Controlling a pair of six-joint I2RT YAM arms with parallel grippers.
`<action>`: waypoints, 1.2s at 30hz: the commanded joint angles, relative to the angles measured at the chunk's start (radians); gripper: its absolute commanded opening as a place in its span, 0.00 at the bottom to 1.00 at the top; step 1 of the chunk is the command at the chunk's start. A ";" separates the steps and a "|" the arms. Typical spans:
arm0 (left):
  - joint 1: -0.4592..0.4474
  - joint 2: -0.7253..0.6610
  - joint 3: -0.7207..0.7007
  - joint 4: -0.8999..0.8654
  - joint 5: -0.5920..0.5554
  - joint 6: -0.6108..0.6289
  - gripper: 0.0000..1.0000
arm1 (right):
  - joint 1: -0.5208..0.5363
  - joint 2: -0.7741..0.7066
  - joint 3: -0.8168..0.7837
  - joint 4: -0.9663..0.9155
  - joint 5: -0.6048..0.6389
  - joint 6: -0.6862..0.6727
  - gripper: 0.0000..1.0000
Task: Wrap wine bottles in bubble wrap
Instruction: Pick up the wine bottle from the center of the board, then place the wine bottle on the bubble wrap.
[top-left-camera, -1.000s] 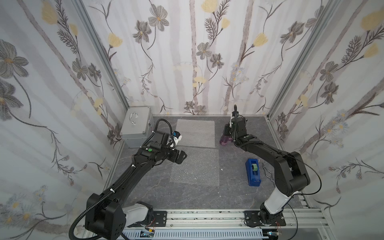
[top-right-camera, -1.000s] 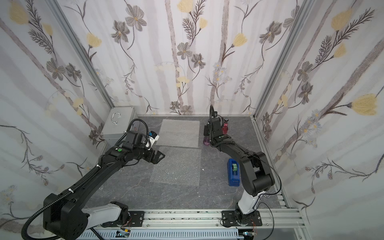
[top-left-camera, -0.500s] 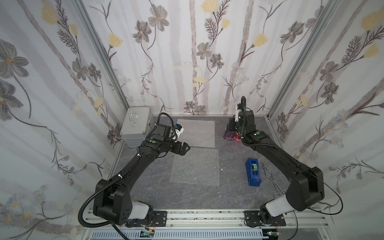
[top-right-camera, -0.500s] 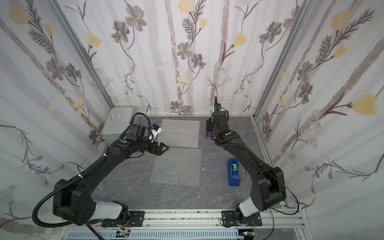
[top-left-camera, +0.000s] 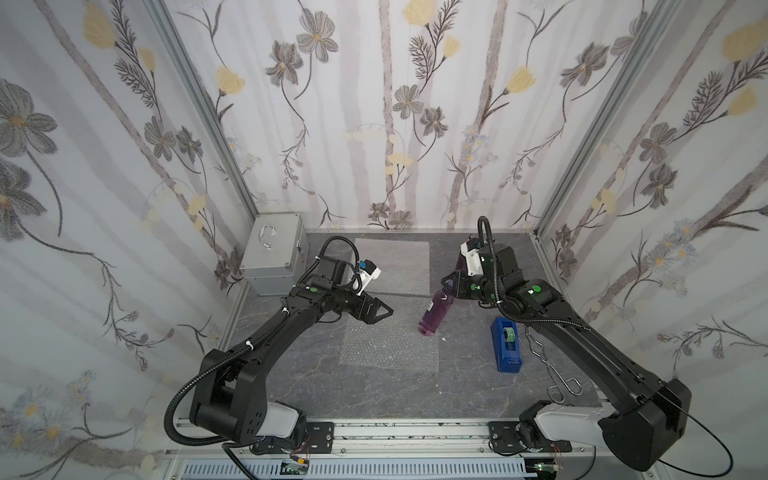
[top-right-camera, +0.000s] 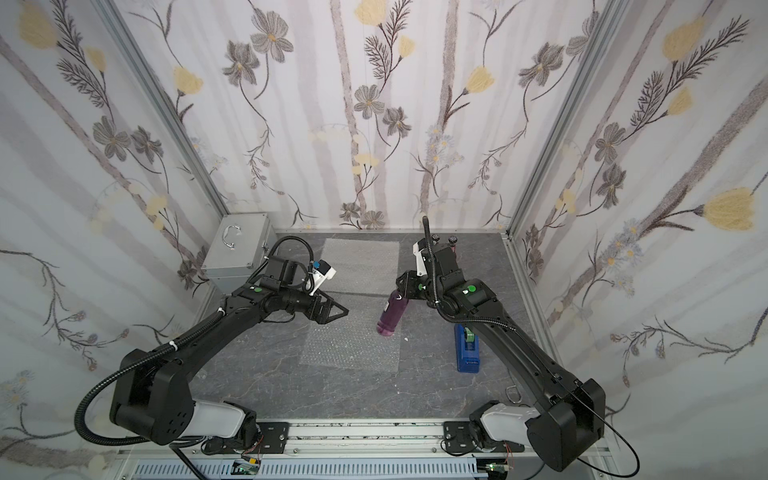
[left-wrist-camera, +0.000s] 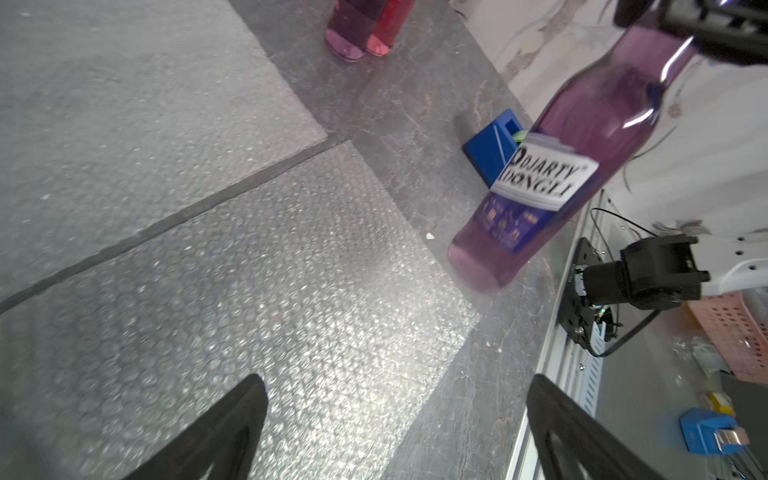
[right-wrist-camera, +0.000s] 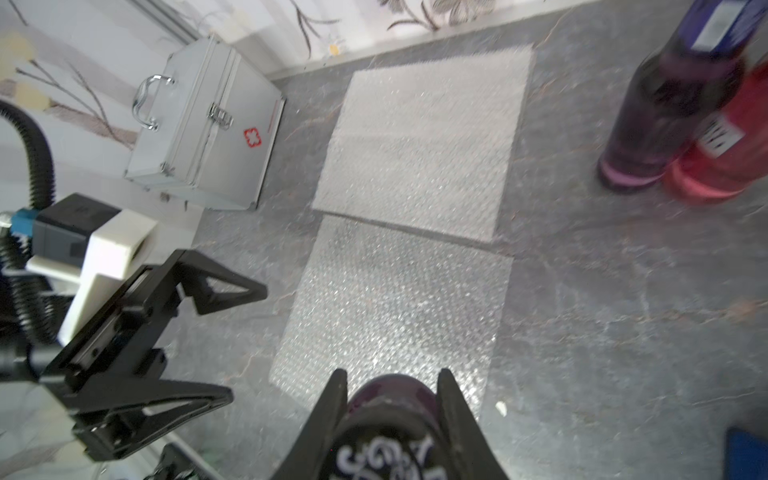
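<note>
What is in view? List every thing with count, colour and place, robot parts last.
near bubble wrap: one sheet, whitish, flat mid-table.
far bubble wrap: one sheet, whitish, flat behind it.
held purple bottle: one, purple, tilted, base by the near bubble wrap's right edge.
standing purple bottle: one, purple, back right.
red-pink bottle: one, red-pink, right beside it.
metal case: one, silver, back left corner.
tape dispenser: one, blue, right of the near bubble wrap.
wire tool: one, silvery, right of the dispenser; kind unclear.
table: one, dark grey.
left gripper: one, black, open, over the near bubble wrap's left side.
right gripper: one, black, shut on the held purple bottle's top.
</note>
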 joint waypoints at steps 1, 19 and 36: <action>-0.029 0.036 0.010 0.171 0.140 0.043 1.00 | 0.024 -0.016 -0.018 0.101 -0.130 0.102 0.00; -0.181 0.148 0.083 0.172 0.215 -0.027 0.93 | 0.065 0.015 -0.055 0.284 -0.181 0.177 0.00; -0.196 0.083 0.029 0.198 0.130 -0.173 0.08 | 0.066 0.119 -0.024 0.337 -0.201 0.202 0.18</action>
